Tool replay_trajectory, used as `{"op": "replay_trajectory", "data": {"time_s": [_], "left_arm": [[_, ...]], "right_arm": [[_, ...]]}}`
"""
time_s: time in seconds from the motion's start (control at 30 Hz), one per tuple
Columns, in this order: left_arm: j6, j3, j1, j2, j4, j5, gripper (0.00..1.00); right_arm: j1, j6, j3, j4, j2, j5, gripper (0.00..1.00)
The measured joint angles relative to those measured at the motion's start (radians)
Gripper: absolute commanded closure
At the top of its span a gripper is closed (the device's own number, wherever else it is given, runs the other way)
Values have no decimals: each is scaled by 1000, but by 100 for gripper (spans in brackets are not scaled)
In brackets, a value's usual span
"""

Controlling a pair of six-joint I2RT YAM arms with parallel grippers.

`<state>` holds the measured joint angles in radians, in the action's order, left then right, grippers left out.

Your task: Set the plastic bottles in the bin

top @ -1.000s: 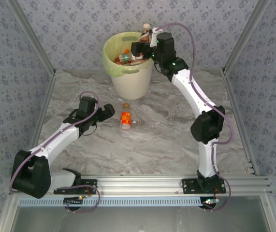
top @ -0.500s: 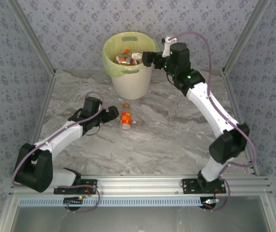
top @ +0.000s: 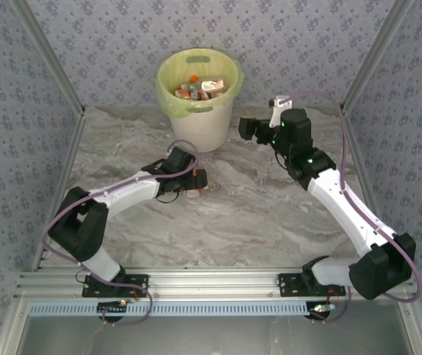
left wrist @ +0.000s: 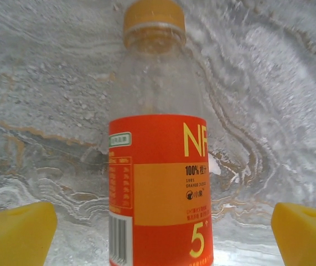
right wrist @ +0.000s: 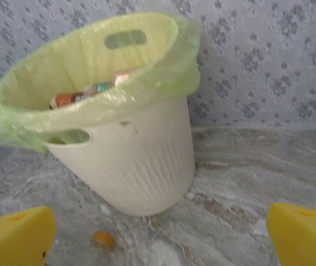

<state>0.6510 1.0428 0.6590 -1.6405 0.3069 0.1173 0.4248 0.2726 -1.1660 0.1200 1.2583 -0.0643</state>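
Left pincer point(top: 194, 183) has advanced, open, astride the lying bottle point(left wrist: 158, 166), cap point(left wrist: 154, 22) toward bin point(top: 196, 129).

Bottle point(left wrist: 156, 83): orange-red label point(left wrist: 158, 183), yellow cap point(left wrist: 154, 19). Bin point(right wrist: 141, 166) cream, liner point(right wrist: 80, 61) yellow-green. Table point(left wrist: 274, 83) grey-veined, perhaps marble.

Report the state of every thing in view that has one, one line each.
orange-label bottle: lying on the table, cap on, looks empty, not gripped.
bin: upright, partly filled.
bottles in the bin: piled inside.
left hand: open, a finger on either side of the orange-label bottle.
right hand: open, empty, beside the bin.
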Motion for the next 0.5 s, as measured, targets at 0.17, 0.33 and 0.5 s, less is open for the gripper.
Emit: {"op": "replay_trajectory", "data": {"time_s": [0.17, 0.33, 0.5], "left_arm": [[-32, 77, 29, -103, 64, 55, 1], [-68, 125, 40, -179, 111, 113, 1], [-88, 141, 55, -220, 128, 158, 6]], "right_arm": [[-4, 12, 67, 3, -39, -50, 0], [-5, 26, 71, 4, -50, -84, 0], [-5, 31, 92, 3, -79, -106, 0]]}}
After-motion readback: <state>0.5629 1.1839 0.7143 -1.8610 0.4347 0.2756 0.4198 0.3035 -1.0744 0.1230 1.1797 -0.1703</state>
